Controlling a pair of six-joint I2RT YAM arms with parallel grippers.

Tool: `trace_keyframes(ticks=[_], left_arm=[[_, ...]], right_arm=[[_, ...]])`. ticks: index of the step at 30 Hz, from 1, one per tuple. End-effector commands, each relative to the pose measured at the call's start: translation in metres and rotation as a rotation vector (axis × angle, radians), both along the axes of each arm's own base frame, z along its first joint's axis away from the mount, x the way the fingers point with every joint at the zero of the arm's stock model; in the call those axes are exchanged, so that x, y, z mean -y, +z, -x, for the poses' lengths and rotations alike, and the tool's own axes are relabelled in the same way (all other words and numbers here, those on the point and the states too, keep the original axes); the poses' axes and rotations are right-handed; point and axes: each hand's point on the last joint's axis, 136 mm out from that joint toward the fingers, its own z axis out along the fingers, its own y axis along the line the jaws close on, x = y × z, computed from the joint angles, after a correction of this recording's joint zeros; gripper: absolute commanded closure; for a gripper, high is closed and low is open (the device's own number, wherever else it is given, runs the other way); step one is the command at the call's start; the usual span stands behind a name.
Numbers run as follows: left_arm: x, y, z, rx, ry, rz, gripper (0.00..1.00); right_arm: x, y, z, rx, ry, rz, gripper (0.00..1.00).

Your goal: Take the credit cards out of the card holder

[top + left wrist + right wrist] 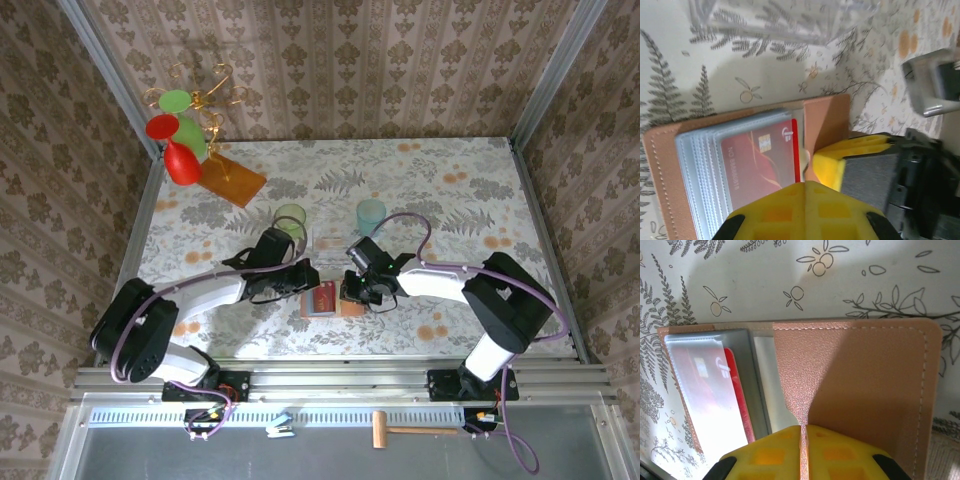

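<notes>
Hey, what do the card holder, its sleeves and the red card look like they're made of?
The card holder looks like tan leather or imitation, matte, with pebbled grain and a stitched edge. The sleeves seem clear soft plastic, glossy with glare and stacked translucent edges. The red card is probably stiff plastic, with a gold chip and printed digits.

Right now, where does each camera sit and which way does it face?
Top external: above, behind, facing down at the table; both arms show.
Left wrist: on left arm, faces down at the card holder; left gripper shows.
Right wrist: on right arm, faces down at its flap; right gripper pinches it.
Shared: card holder, red card.
</notes>
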Motion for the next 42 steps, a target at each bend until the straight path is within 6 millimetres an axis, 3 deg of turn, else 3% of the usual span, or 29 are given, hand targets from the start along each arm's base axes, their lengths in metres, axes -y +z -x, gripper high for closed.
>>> trace_keyframes(ticks=[1,17,31,42], left_arm=[[0.008,-0.004,0.002,-0.008,-0.008,0.002,1.0],[-0.006,-0.033,0.014,-0.045,-0.008,-0.076,1.0],[-0.014,-0.038,0.016,-0.045,-0.003,-0.107,1.0],[-0.014,-0.041,0.016,-0.052,0.001,-0.102,1.0]], right_arm=[[-0.001,0.015,-0.003,0.027,0.01,0.006,0.89],[-0.028,0.039,-0.01,0.081,0.072,-0.138,0.81],[-0.045,0.024,-0.006,0.027,0.09,-0.227,0.81],[-0.036,0.01,-0.001,-0.005,0.081,-0.171,0.81]])
